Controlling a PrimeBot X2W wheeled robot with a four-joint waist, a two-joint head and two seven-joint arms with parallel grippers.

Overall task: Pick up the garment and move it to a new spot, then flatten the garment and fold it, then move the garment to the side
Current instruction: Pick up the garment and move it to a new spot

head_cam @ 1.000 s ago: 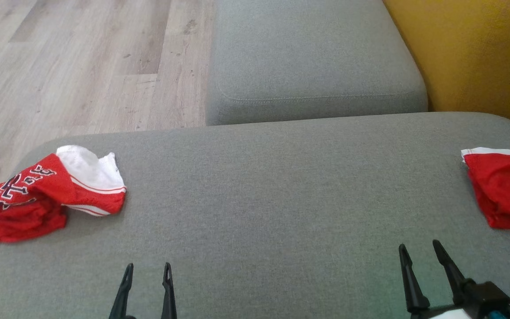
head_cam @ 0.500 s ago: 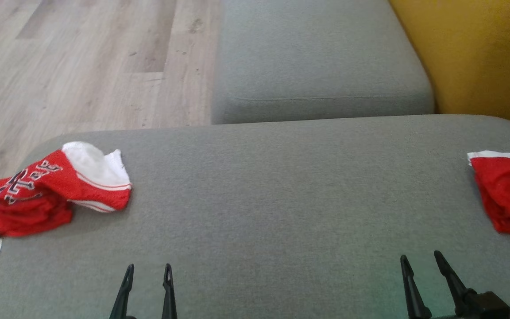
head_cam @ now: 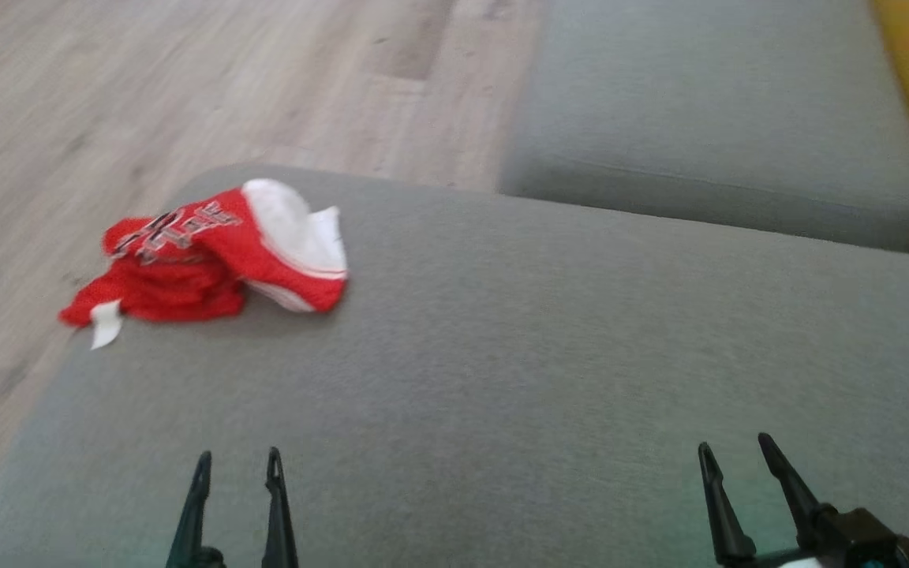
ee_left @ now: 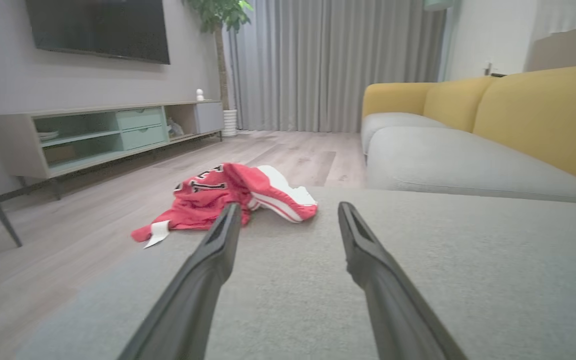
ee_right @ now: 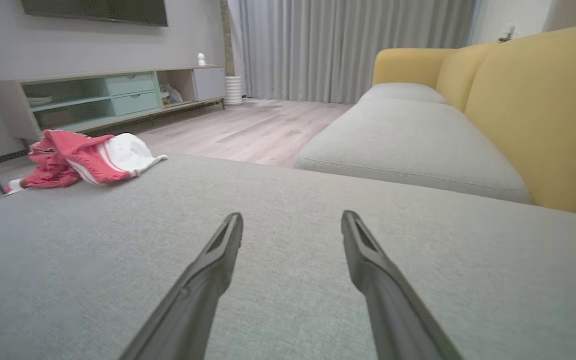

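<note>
Holding left fingers [head_cam: 277, 505] and right fingers [head_cam: 724, 505] spread wide, gripping nothing, over near edge of grey cushion [head_cam: 502, 355]. Noting crumpled red-and-white garment [head_cam: 186, 272] lying on cushion's far left corner, well apart from both.

I see a grey sofa [head_cam: 581, 355] with yellow backs [ee_left: 543, 115] at three o'clock, wood floor [head_cam: 107, 118] at eleven, a low console [ee_left: 93, 135] under a TV [ee_left: 98, 27], grey curtains [ee_left: 318, 65] at twelve.
</note>
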